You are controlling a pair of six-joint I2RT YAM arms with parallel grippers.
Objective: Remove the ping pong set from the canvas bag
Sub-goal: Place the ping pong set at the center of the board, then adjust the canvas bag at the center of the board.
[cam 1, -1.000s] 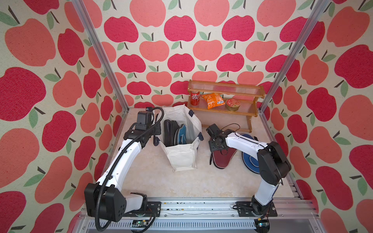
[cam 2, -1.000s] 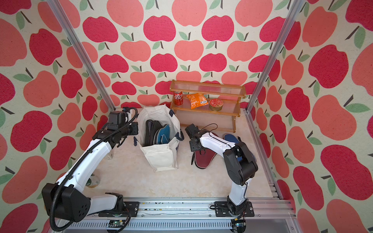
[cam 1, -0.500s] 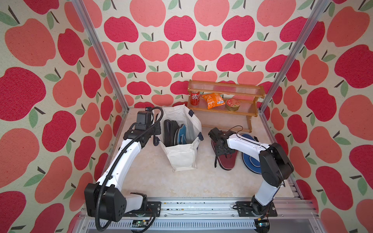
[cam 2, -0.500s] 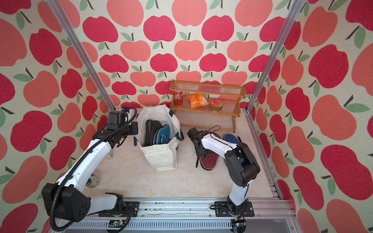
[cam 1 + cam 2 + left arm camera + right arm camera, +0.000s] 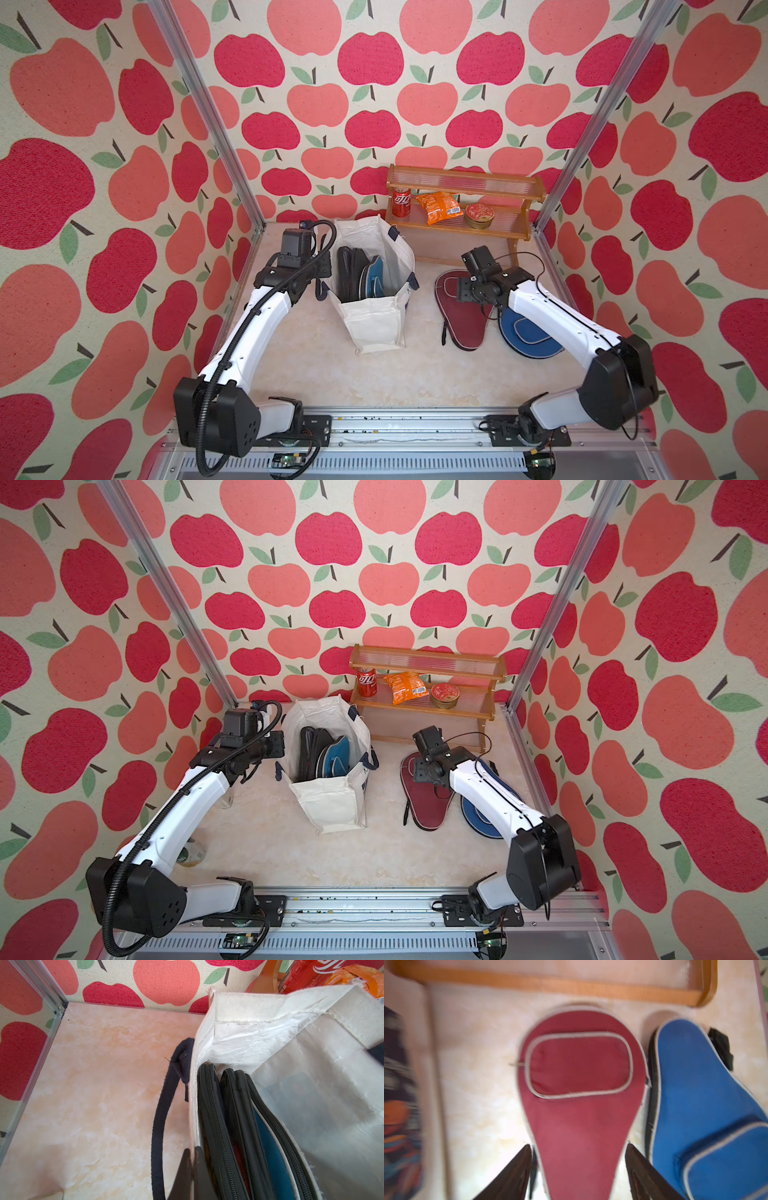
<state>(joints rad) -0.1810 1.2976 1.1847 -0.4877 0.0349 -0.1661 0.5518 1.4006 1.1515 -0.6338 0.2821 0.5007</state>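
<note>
Left end effector (image 5: 192, 1169) is clenched on the left rim of the canvas bag (image 5: 376, 328), holding it upright on the counter (image 5: 316, 365). Inside the bag stand two black-edged cases (image 5: 347, 274) and a teal-blue cover (image 5: 376, 272), packed close. Right of the bag lies the maroon cover (image 5: 461, 320), with the right end effector (image 5: 579, 1167) released above it, jaws wide. Further right is the dark blue cover (image 5: 525, 336). The danger: three remain, and a tight case could drag its neighbour or tip the bag if that thin pinch slips.
</note>
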